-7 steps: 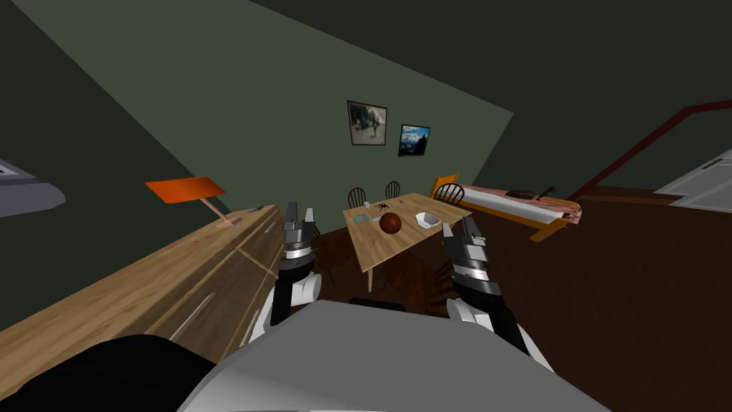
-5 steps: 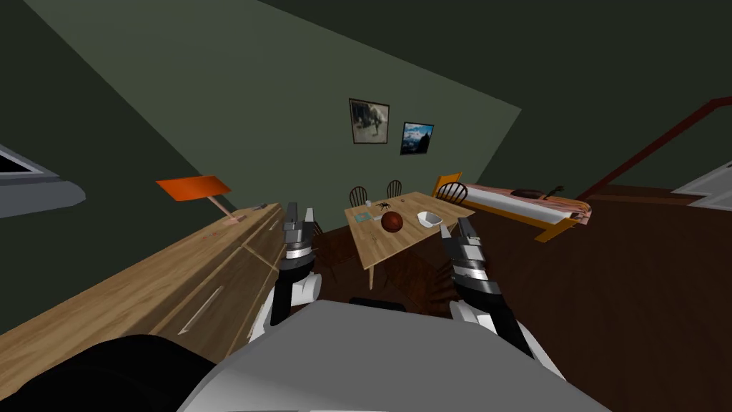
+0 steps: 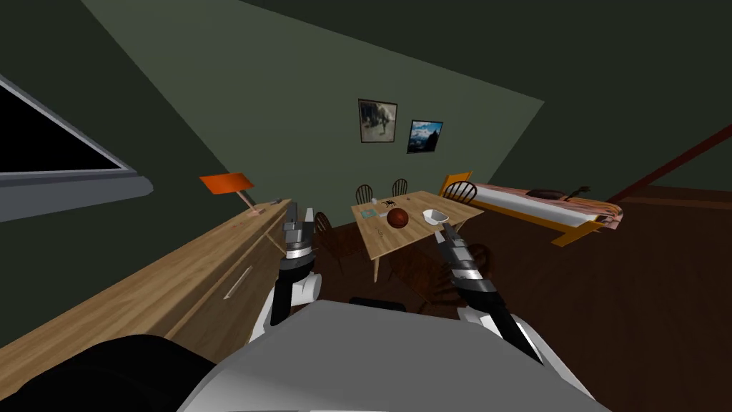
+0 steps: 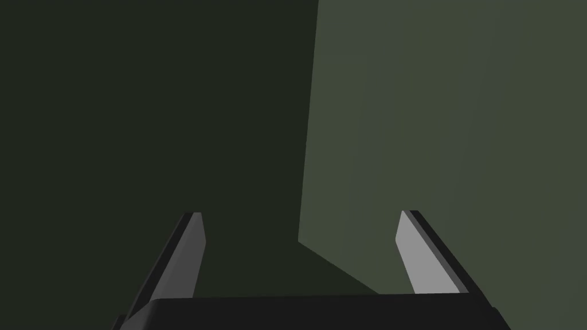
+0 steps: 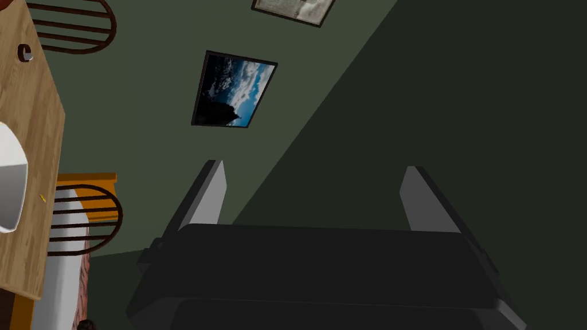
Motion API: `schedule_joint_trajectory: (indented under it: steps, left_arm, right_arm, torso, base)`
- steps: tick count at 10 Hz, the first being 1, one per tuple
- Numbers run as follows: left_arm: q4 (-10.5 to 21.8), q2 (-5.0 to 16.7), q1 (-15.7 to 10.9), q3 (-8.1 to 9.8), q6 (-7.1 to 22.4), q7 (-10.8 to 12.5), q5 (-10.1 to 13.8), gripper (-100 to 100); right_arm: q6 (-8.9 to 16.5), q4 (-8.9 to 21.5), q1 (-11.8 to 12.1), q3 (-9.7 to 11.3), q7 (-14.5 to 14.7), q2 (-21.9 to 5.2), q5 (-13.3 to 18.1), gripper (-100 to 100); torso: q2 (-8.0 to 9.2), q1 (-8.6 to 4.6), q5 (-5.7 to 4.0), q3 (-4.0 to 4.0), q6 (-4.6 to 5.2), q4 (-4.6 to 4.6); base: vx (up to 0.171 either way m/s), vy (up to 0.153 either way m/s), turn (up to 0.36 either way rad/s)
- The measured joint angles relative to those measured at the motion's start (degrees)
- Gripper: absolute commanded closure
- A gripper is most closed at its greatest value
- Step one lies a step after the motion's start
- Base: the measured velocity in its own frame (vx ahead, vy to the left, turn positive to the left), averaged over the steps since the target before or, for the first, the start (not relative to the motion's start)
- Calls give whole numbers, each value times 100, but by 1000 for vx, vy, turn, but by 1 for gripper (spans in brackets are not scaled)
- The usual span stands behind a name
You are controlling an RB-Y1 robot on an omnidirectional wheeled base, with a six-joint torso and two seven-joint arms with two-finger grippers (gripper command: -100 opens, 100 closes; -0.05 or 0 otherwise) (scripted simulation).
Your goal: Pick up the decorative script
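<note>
Decorative script (image 3: 387,203): small black curly figure lying near the far edge of the wooden table (image 3: 382,247), just beside a teal card (image 3: 369,213). Brown ball (image 3: 397,217) and white bowl (image 3: 434,216) toward the table's middle. Left gripper (image 3: 299,214) held beside the long sideboard (image 3: 143,300), fingers spread, empty. Right gripper (image 3: 438,230) near the table's edge by the bowl, fingers spread, empty, well apart from the script.

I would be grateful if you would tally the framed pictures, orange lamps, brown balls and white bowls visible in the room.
Framed pictures: 2
Orange lamp: 1
Brown ball: 1
White bowl: 1
Total: 5
</note>
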Motion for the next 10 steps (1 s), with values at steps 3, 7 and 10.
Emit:
schedule_joint_trajectory:
  steps: [3,7,10]
  left_arm:
    - [0,0,1,0,0,0,0,0]
    - [0,1,2,1,0,0,0,0]
    - [0,0,2,1,0,0,0,0]
  right_arm:
    - [223,203,9,20,38,-478,135,-100]
    - [502,482,49,91,96,-1066,340,-100]
    - [756,767,38,180,130,-1527,523,-100]
  torso:
    - [-27,-7,-2,-15,0,-6]
    - [-43,-18,-3,-24,3,-9]
    - [-42,-7,0,-23,4,-8]
  base:
    - [-92,73,146]
    - [-55,54,96]
    - [-45,85,131]
